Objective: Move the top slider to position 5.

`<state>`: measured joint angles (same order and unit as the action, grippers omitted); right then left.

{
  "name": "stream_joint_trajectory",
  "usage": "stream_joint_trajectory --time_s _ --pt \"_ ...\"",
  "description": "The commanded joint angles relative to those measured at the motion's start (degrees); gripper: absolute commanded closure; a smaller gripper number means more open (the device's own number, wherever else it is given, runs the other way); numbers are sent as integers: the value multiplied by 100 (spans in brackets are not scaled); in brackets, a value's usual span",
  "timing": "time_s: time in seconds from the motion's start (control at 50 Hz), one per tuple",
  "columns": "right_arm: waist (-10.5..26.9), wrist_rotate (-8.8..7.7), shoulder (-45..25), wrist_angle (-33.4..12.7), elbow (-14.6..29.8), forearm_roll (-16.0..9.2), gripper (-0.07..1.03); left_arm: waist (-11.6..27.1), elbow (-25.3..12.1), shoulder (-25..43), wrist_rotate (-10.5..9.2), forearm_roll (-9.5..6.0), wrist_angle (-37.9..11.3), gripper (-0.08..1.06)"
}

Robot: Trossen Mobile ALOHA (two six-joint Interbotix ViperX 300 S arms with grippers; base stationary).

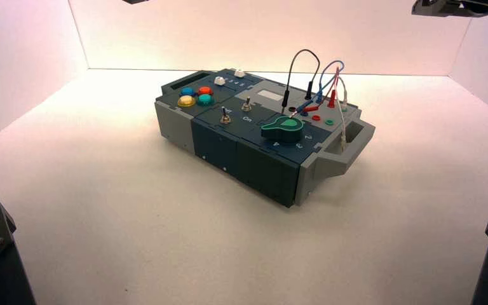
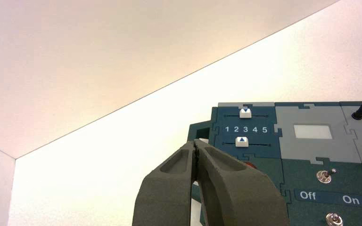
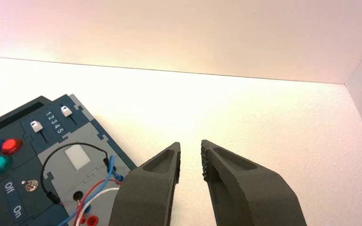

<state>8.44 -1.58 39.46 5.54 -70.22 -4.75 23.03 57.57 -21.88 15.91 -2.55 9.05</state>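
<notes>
Green knob (image 1: pixel 282 129); two metal toggle switches (image 1: pixel 225 118); yellow button (image 1: pixel 186 101); red button (image 3: pixel 12 145); black, blue, red, white wires (image 1: pixel 318 60)

Left black tapered claw (image 2: pixel 195 143) closed, right black tapered claw (image 3: pixel 191 143) open, both raised above the pale counter (image 1: pixel 165 241)

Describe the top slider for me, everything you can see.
The top slider is a small white knob, plastic by its look, with a dark blue triangle pointing down toward the printed numbers. It rides a thin straight track on a dark blue panel, above the row 1 to 5, at position 3. The lower white slider sits across the numbers. No claw touches it.
</notes>
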Motion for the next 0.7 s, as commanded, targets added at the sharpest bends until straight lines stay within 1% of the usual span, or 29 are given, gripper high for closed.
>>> stream_joint_trajectory --time_s 0.02,0.52,0.6,0.7 --pt "9 0 18 26 158 0 70 -18 -70 -88 0 -9 53 100" --pt "9 0 105 -18 158 0 70 -9 -79 -105 0 -9 62 100" --pt "26 0 114 -167 167 0 70 -18 -88 -123 0 -9 44 100" --pt "141 0 193 -448 237 0 70 -9 -123 -123 0 -9 -18 100"
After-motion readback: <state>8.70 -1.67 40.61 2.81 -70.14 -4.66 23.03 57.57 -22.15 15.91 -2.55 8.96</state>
